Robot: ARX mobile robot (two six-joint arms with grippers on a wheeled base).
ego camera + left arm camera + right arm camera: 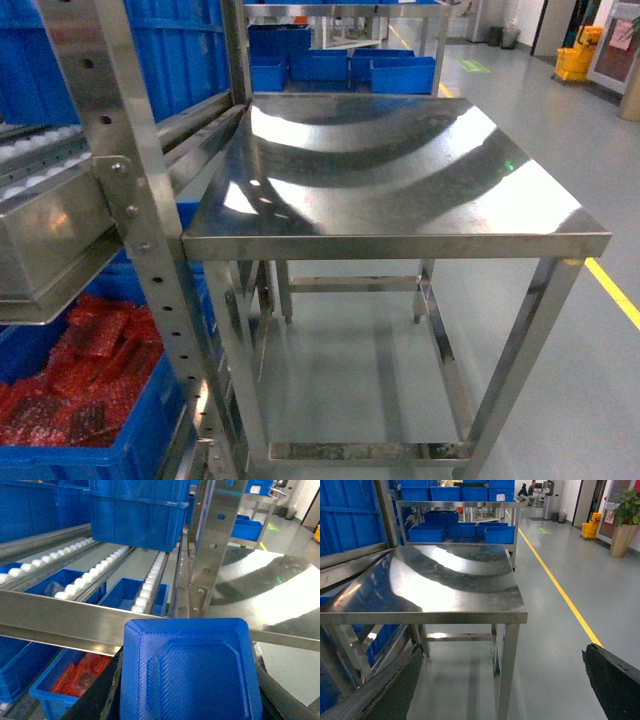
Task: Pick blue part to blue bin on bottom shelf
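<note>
One blue part (190, 672), a shallow moulded tray, fills the near left wrist view, clamped between the left gripper's (187, 690) dark fingers (107, 692) just before the bottom shelf's (60, 615) front rail. Right gripper (505, 680) fingers stand wide apart beside the steel table (445, 580).

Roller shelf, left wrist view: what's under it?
Under the roller shelf sit open blue bins; a lower one holds red bagged items. The blue part and front rail cover the rest.

Shiny steel table (400, 170) on grey floor (555, 645). Yellow line (560, 590) along floor. Potted plant (626, 515) far right.
</note>
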